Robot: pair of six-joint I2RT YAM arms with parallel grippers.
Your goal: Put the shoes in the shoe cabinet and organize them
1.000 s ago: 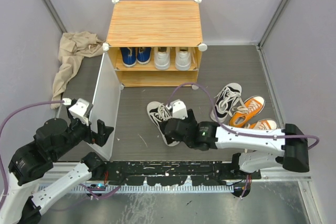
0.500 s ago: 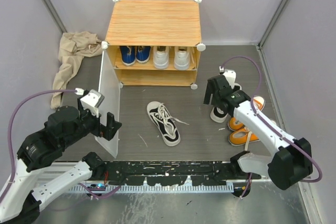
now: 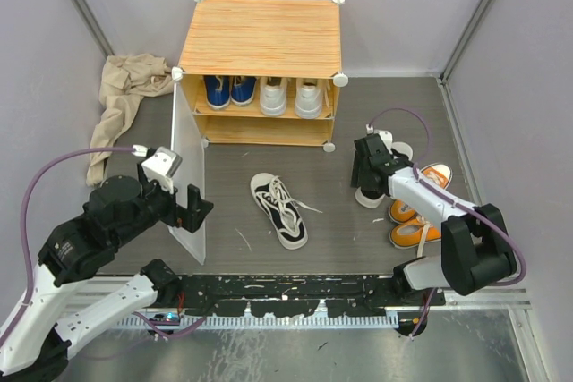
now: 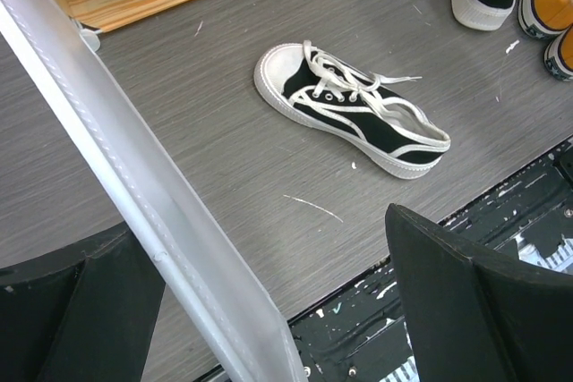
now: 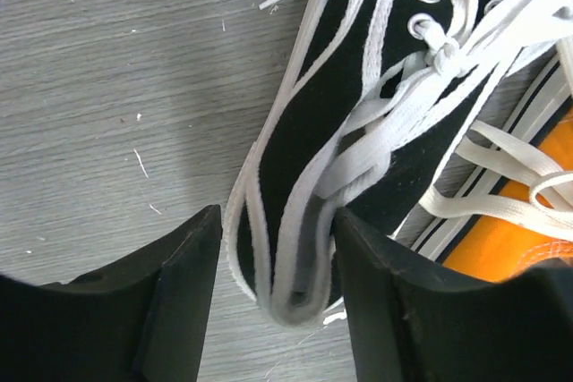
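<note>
- Bright, even, diffuse light from overhead; no hard glare anywhere.
- Top view is sharp edge to edge; the cabinet (image 3: 261, 38) casts a soft shadow on the floor (image 3: 242, 185) and its shelves are dim.
- Left wrist view: the door (image 4: 157, 221), close to the lens, is blurred; floor crisp.
- Right wrist view: fingers (image 5: 107, 310) dark and soft-edged; the shoe (image 5: 304, 131) is sharp, with a faint shadow on its left.

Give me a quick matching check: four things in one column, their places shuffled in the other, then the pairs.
1. blue shoes
2. white shoes
3. orange shoes
4. cloth

A. floor, far right
B. left of the cabinet
C. shelf, left half
D. shelf, right half

Pairs: 1-C, 2-D, 3-A, 4-B
</note>
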